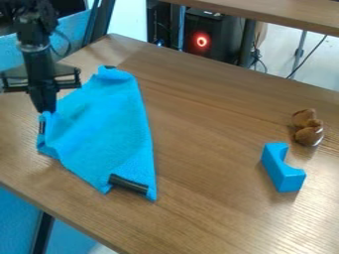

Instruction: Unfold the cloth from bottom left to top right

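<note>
Brown wood-grain table (205,149); end effector (46,111) pinching blue cloth (109,124); red-lit black case (217,37) beyond.

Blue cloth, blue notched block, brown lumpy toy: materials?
Light-blue cloth: likely terry or microfibre, matte; textured surface, soft creases. Bright-blue block with curved notch: painted wood or foam, can't tell; smooth faces, crisp edges. Small brown lumpy toy: maybe plush or plastic; rounded lobes, one pale glint, so open.

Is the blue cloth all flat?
No, not all flat: the blue cloth is rumpled, with its left corner bunched up at the gripper.
</note>
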Controlling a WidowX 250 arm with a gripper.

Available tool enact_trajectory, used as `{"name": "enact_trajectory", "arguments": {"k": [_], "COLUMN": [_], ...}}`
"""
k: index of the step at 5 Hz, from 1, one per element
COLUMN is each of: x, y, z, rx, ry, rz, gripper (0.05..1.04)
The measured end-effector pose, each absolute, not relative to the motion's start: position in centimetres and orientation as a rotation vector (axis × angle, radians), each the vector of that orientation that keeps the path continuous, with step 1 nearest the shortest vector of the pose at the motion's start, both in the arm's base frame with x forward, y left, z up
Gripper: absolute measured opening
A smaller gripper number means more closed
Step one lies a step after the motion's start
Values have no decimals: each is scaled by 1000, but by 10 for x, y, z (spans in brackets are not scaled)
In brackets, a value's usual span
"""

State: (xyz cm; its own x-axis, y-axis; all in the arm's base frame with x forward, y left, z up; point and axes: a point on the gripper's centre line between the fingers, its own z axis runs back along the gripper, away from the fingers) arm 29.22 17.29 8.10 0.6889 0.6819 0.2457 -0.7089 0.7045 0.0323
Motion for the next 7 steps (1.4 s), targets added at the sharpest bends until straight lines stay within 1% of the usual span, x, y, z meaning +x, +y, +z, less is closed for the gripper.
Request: {"name": "enact_trajectory", "arguments": {"k": [1,2,3,4,5,7], "x": [306,324,348,374,394,428], "y": [159,130,93,60,43,17], "z": [96,105,101,98,89,84], "rx": [100,77,56,67,79,63], "ry": [-214,-212,-172,-148,-118,-109], "rz": [798,775,750,748,764,785], "gripper": [60,59,59,59,59,59]}}
